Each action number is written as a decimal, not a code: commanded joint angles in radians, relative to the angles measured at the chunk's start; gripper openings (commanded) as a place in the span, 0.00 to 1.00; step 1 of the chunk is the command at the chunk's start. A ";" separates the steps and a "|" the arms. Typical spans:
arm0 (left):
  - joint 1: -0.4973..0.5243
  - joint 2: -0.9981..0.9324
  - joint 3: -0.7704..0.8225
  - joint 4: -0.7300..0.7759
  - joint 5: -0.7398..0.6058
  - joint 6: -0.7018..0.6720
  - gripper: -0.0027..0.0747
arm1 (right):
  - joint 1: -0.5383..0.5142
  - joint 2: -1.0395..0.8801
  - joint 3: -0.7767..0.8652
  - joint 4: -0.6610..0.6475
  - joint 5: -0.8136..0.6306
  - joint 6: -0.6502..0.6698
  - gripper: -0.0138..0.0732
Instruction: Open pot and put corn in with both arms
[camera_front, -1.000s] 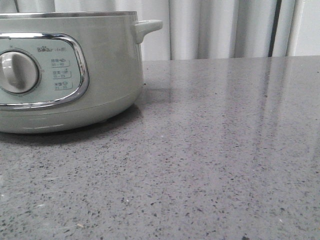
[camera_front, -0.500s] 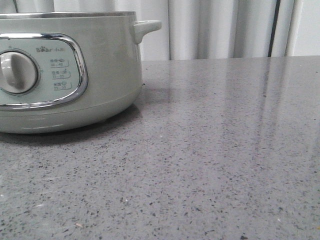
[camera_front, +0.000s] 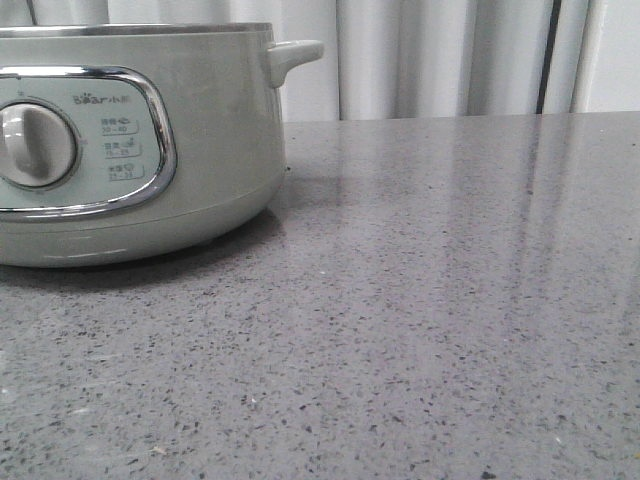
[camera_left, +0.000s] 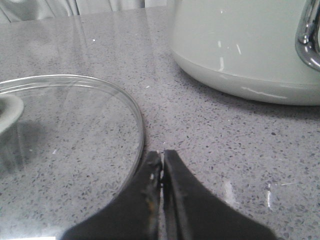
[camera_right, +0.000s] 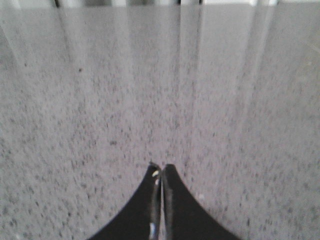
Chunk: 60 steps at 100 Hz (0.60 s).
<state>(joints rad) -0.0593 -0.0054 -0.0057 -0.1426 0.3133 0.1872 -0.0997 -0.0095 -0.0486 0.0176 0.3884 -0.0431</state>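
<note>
The pale grey-green pot (camera_front: 140, 140) stands at the left of the front view, with a chrome-framed panel, a round knob (camera_front: 35, 145) and a small side handle (camera_front: 292, 55). No lid shows on its steel rim. It also shows in the left wrist view (camera_left: 240, 45). A glass lid (camera_left: 65, 130) lies flat on the counter beside the pot. My left gripper (camera_left: 162, 154) is shut and empty, its tips at the lid's edge. My right gripper (camera_right: 159, 167) is shut and empty over bare counter. The corn is out of view.
The grey speckled counter (camera_front: 440, 300) runs from the pot to the right and front. White curtains (camera_front: 440, 55) hang behind its far edge.
The pot's picture has shifted very slightly to the left in the front view. Nothing else has visibly changed.
</note>
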 joint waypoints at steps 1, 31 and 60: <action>-0.009 -0.028 0.028 -0.005 -0.048 -0.011 0.01 | -0.006 -0.025 0.007 0.006 -0.082 -0.004 0.10; -0.009 -0.028 0.028 -0.005 -0.048 -0.011 0.01 | -0.006 -0.025 0.077 0.006 -0.083 -0.004 0.10; -0.009 -0.028 0.028 -0.005 -0.048 -0.011 0.01 | -0.006 -0.025 0.077 0.006 -0.083 -0.004 0.10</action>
<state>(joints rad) -0.0593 -0.0054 -0.0057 -0.1426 0.3147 0.1872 -0.0997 -0.0095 0.0046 0.0188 0.3459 -0.0431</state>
